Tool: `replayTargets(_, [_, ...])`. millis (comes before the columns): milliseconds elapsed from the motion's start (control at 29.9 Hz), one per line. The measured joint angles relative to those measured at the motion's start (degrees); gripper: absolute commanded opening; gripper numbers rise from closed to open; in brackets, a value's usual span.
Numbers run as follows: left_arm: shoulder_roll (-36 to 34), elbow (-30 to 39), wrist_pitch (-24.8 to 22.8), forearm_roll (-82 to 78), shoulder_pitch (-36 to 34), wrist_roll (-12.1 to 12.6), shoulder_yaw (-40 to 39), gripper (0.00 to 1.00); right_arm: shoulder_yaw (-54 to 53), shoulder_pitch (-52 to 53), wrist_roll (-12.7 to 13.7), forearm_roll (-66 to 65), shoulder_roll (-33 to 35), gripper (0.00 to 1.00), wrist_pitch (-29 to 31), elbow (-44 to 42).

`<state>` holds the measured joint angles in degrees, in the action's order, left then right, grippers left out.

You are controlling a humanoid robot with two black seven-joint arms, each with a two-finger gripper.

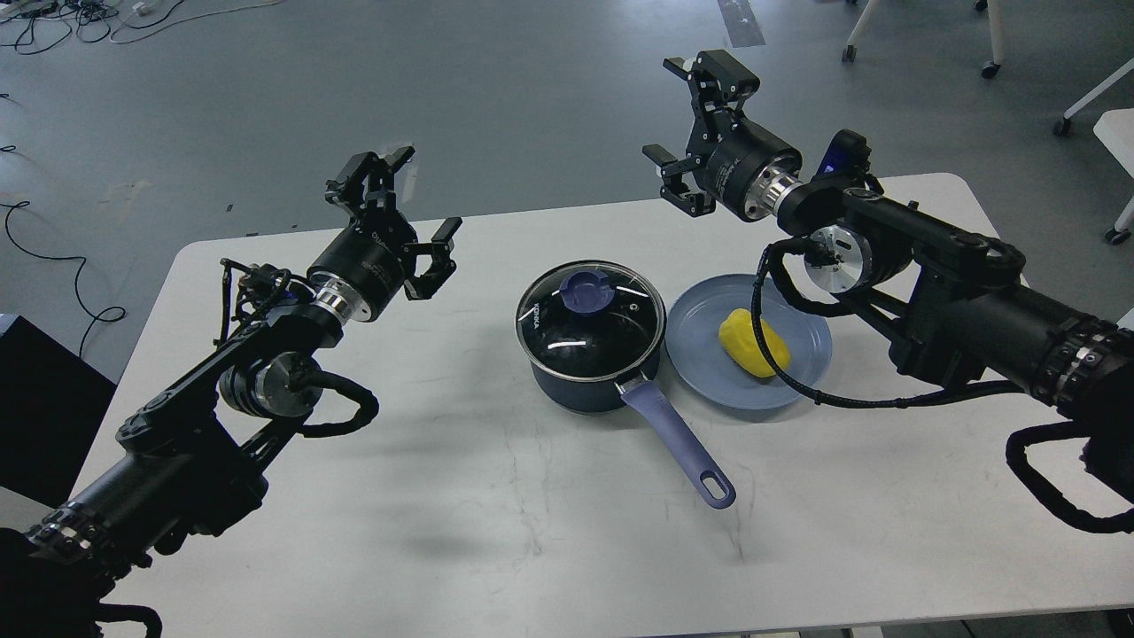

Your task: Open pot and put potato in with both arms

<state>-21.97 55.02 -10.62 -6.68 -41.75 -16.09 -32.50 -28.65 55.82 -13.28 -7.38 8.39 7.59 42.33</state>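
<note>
near the middle of the table (496, 549) sits the pot (592, 372), its glass lid (592, 321) seated on the rim with the dark blue knob (585, 291) on top, and its lavender handle (678, 443) running toward us and to the right. just beside it on the right lies the light-blue plate (709, 372), its edge near or touching the pot wall, and the potato (753, 342) rests on that plate, partly crossed by a loop of our right arm's cable (780, 354).

our left gripper (399, 204) hangs above the table well to the left of the pot, fingers spread wide and holding nothing. our right gripper (687, 124) is raised beyond the plate, also spread wide and empty.

so we judge the task not yet begun: the lid is on, the potato untouched. left for us are lifting the lid with one arm, carrying the potato over with the other, and dropping it inside.

the table is white with rounded corners, faintly scuffed. around it is a grey floor (487, 97), with loose cables (53, 257) at the left and top left, and white wheeled legs (992, 44) at the top right.
</note>
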Motion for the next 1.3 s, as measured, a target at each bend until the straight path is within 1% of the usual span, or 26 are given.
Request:
replayTargets(401, [-0.3,0.0,0.1,0.0,-1.1,-0.4,-0.2,0.98,-0.6,-1.0,0.0,0.3,1.0,1.0,0.7,1.1])
replayTargets(601, [-0.4,0.0,0.2,-0.1,-3.4,0.3,-0.1,0.98,-1.8,-1.5,0.1,0.6,2.8,1.0,1.8,1.3])
replayTargets(835, [-0.3,0.0,0.3,-0.3,-5.0,0.5,0.5,0.98,-2.6,-1.9,0.1,0.6,3.1,1.0,3.0,1.3])
replayTargets(1002, [-0.4,-0.1,1.6,-0.4,-5.0,2.0,0.7,0.98,-2.7,-2.0,0.1,0.6,3.1,1.0,3.1,1.3])
replayTargets(1069, [-0.4,-0.1,1.7,-0.3,-5.0,2.2,0.7,0.98,-2.7,-2.0,0.1,0.6,3.2,1.0,3.0,1.3])
replayTargets(1303, [-0.4,-0.1,2.9,0.0,-5.0,1.5,0.0,0.98,-4.2,-2.9,0.2,0.6,3.7,1.0,3.2,1.3])
